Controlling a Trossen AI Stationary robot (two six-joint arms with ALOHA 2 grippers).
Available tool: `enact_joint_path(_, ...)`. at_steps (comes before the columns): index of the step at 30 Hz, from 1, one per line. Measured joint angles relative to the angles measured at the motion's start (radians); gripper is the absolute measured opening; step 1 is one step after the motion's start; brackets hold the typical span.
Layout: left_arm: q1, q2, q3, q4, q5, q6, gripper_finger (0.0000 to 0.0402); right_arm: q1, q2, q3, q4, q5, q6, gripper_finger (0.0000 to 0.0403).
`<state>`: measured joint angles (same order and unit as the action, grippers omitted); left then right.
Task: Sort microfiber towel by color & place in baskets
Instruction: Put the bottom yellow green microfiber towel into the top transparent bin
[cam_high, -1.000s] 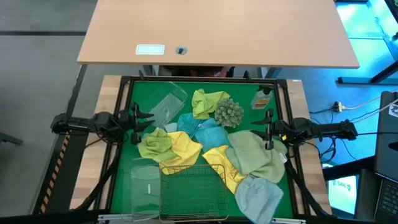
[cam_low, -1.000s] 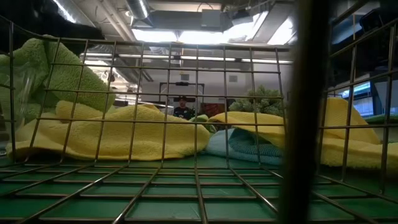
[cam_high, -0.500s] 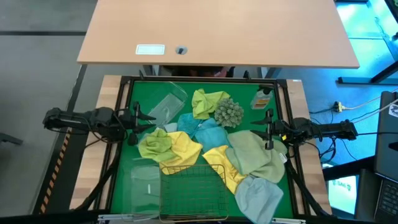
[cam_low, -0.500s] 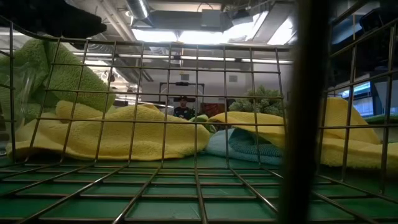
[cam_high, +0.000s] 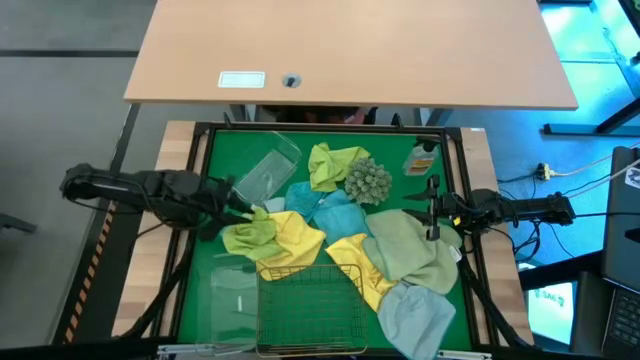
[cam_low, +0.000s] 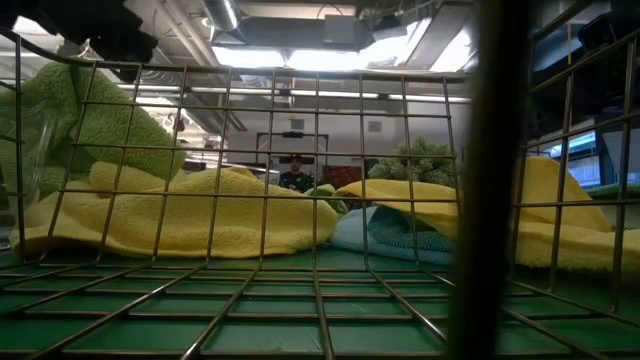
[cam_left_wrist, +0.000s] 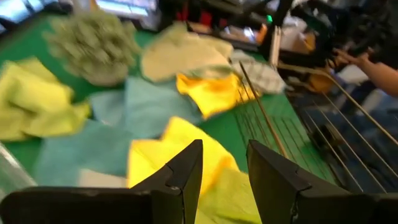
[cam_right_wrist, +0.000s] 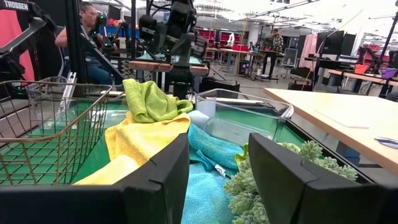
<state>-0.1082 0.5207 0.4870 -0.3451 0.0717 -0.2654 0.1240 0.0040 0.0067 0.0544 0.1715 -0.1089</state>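
Observation:
Microfiber towels lie heaped on the green mat: a yellow-green one (cam_high: 248, 232), bright yellow ones (cam_high: 295, 235) (cam_high: 365, 265), teal ones (cam_high: 335, 212), a pale green one (cam_high: 410, 250) and a light blue one (cam_high: 415, 315). The gold wire basket (cam_high: 310, 305) stands at the near edge, right beside the yellow towels. One clear tub (cam_high: 232, 295) sits left of it, and another (cam_high: 268, 172) lies at the far left. My left gripper (cam_high: 243, 207) hovers open above the yellow-green towel's left edge, slanting down (cam_left_wrist: 224, 168). My right gripper (cam_high: 432, 212) waits open at the right edge (cam_right_wrist: 219, 168).
A spiky grey-green ball (cam_high: 368, 182) sits among the far towels, beside another yellow-green towel (cam_high: 335, 165). A small bottle with an orange label (cam_high: 420, 158) stands at the far right. A black frame (cam_high: 330, 128) borders the mat. People show in the room beyond.
My left gripper has swung from the table's left edge toward the towel heap, tipping from level to slanting down. Its fingers have stayed open. The towels, baskets and right arm have kept still.

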Motion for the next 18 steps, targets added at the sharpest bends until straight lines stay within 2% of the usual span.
enact_joint_path(5, -0.047, 0.079, 0.0, 0.0, 0.057, -0.028, 0.0119, 0.0, 0.0, 0.0, 0.0, 0.0, 0.0, 0.0167)
enact_joint_path(10, -0.11, 0.147, 0.0, 0.0, 0.103, -0.141, 0.0119, 0.0, 0.0, 0.0, 0.0, 0.0, 0.0, 0.0167)
enact_joint_path(18, -0.184, 0.206, 0.0, 0.001, 0.099, -0.254, 0.0119, 0.0, 0.0, 0.0, 0.0, 0.0, 0.0, 0.0167)
